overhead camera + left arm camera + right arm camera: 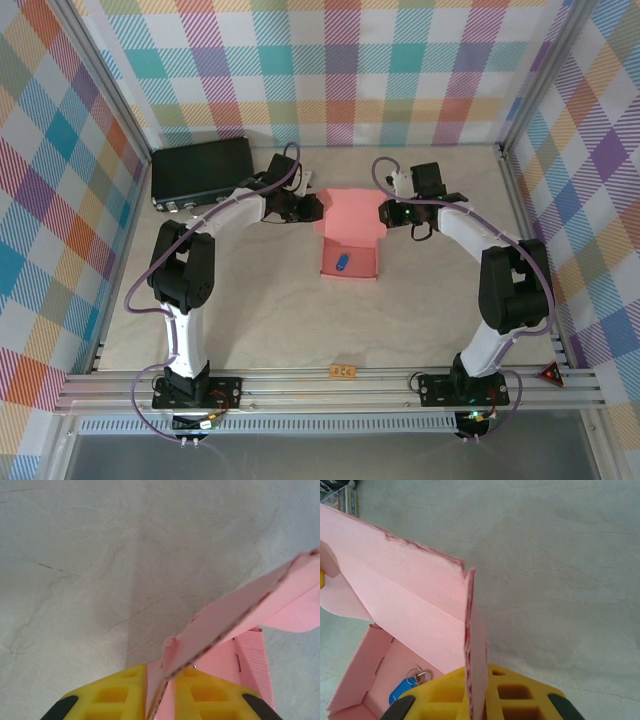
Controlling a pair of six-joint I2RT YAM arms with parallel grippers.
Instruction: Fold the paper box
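The left gripper point(310, 208) is part open around the left flap of the paper box point(350, 235). In the left wrist view its yellow fingers point(112, 697) sit nearly together with only the thin pink card between them. The flap rises from the fingers, tilted up off the table point(300, 320).

The right gripper point(385, 213) is clamped on the box's right flap. In the right wrist view the card's edge stands upright in the narrow slot between the two yellow fingers point(520, 695).

The box sits toward the far edge of the table, about midway between the left and right edges. Its tray is open, and a blue key tag point(342, 264) lies inside near the tray's front wall.

A black case point(203, 170) lies in the far left corner, apart from the box and just behind the left arm. A small orange tag point(342, 372) lies at the near edge. Between the box and the near edge the tabletop is bare, as it is to the right of the right arm.
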